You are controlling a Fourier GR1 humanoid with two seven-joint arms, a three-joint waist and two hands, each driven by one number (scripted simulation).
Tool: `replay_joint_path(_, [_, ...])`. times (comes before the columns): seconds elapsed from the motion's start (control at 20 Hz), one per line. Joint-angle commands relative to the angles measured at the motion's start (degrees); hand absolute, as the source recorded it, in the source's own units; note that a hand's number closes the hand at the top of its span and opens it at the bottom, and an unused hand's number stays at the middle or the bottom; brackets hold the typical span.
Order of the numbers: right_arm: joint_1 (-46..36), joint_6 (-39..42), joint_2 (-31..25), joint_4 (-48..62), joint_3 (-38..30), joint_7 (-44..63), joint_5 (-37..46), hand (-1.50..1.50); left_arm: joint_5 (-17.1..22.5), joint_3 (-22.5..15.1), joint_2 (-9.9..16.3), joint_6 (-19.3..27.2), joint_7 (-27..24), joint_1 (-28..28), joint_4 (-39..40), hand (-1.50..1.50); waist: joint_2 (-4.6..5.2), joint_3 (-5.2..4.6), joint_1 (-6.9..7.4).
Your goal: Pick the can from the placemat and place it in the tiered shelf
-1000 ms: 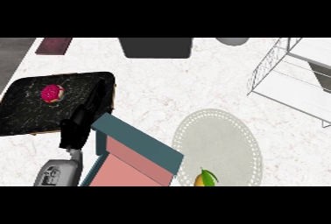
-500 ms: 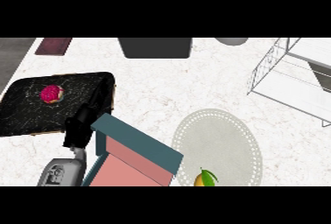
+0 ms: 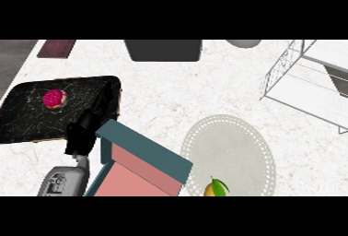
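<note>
- The left hand [image 3: 87, 131] hung over the black tray [image 3: 27, 126]; whether its fingers were curled, I could not tell.
- Right of them lay the placemat [image 3: 231, 147], and beyond it the tiered shelf [image 3: 306, 87] awaiting the can.

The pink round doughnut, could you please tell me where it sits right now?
In the head view, the pink round doughnut sits at the left, on the black marbled tray, beyond the black robot hand.

A kitchen: a white marble counter [image 3: 204, 92] carries a round placemat [image 3: 231, 147], a wire tiered shelf [image 3: 306, 83], a dark tray [image 3: 41, 124] bearing a pink doughnut [image 3: 54, 98].
</note>
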Motion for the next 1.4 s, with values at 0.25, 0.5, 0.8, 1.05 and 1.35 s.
replay_joint_path(0.25, [0.56, -5.03, -0.37, -13.99, -4.17, 2.72, -4.89, -1.5, -1.21, -0.99, -0.98, 1.4, 0.5, 1.6, -1.7, 0.0, -0.34, 0.02, -0.55])
replay_joint_path(0.5, [2.59, 2.88, -4.15, -24.38, -10.02, 13.61, -2.2, -1.5, -1.18, -0.68, -1.27, 1.68, 0.32, 1.25, -0.49, 0.0, -0.4, -0.04, -1.17])
replay_joint_path(0.8, [11.4, 19.78, -8.24, -35.02, -19.9, 21.44, -10.75, -1.5, 1.37, 2.37, 1.01, -0.21, 2.74, -1.77, 0.44, 0.0, -0.68, -0.02, -2.76])
replay_joint_path(1.05, [22.19, 31.28, -7.83, -46.09, -30.73, 21.65, -22.6, -1.5, 0.79, 1.1, -0.25, 0.33, -1.91, 4.68, -0.29, 0.0, -1.06, 0.02, -3.87])
replay_joint_path(1.35, [32.22, 41.6, -6.19, -55.89, -47.04, 20.16, -37.73, -1.5, 0.51, 1.21, 0.34, 0.62, 0.1, 4.29, -2.87, 0.0, -1.11, 0.05, -3.96])
